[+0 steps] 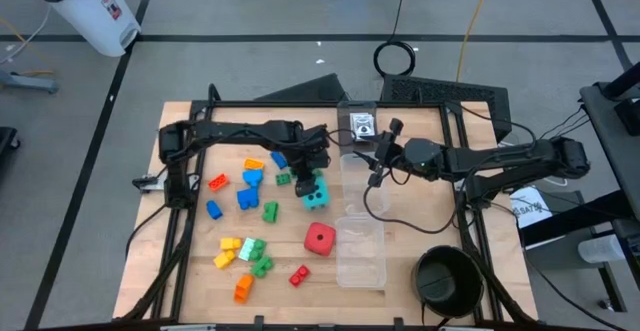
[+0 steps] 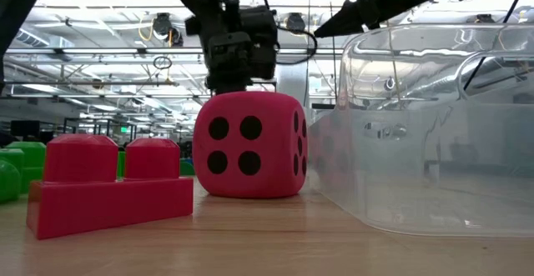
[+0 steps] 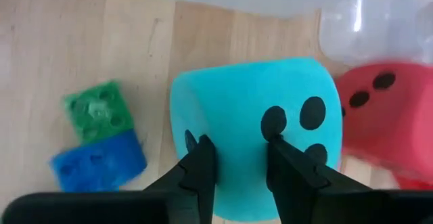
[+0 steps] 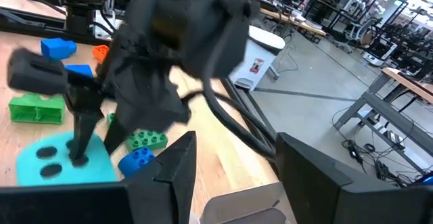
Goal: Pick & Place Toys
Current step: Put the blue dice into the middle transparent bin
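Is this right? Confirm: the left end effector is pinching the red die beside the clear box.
Not quite. The left end effector is pinching the cyan die, not the red die, as the left wrist view shows. The clear box does lie beside it.

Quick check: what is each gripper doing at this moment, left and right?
Left gripper: closed on a pinch of the cyan die, raised off the table.
Right gripper: open, holding nothing, above the clear boxes.

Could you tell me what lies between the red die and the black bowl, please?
A clear plastic box lies between the red die and the black bowl, in the high view.
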Motion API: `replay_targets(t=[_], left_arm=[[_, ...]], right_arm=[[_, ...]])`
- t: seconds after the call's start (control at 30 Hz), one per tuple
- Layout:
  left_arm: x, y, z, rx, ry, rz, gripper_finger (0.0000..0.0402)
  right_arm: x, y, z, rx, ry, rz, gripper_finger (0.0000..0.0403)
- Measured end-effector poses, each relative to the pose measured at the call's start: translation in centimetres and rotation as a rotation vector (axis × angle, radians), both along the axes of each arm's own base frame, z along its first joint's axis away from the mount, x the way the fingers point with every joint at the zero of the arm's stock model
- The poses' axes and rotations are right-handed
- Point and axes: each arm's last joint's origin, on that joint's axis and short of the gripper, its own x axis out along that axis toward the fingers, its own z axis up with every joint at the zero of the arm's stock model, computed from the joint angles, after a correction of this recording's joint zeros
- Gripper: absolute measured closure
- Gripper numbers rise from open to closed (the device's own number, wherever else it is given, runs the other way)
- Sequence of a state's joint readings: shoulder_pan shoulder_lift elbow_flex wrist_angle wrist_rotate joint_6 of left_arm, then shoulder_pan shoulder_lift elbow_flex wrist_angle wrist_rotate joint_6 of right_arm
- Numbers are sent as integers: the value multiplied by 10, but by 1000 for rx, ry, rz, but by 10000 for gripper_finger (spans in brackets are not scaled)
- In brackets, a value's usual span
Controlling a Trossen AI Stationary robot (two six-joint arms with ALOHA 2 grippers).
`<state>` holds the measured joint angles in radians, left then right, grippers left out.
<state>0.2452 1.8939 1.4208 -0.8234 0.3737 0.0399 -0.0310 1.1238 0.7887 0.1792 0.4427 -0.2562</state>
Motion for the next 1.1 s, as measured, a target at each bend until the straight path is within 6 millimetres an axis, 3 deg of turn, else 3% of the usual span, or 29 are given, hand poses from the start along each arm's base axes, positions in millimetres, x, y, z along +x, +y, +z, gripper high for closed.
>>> replay_targets(t=[0.17,0.47,0.87,1.1], left_arm=[[-13,-5,38,161,-69,43,346],[-20,-27,90,443,-284,97,373],[12,-58,92,593,-517,18,393],[35,-65,68,715,-522,16,397]], right_arm=[[-11,0,9,13,-22,-4,232],[-36,1,21,73,-45,-17,232],[-45,2,24,96,-51,-23,232],[-46,2,25,96,-55,-22,232]])
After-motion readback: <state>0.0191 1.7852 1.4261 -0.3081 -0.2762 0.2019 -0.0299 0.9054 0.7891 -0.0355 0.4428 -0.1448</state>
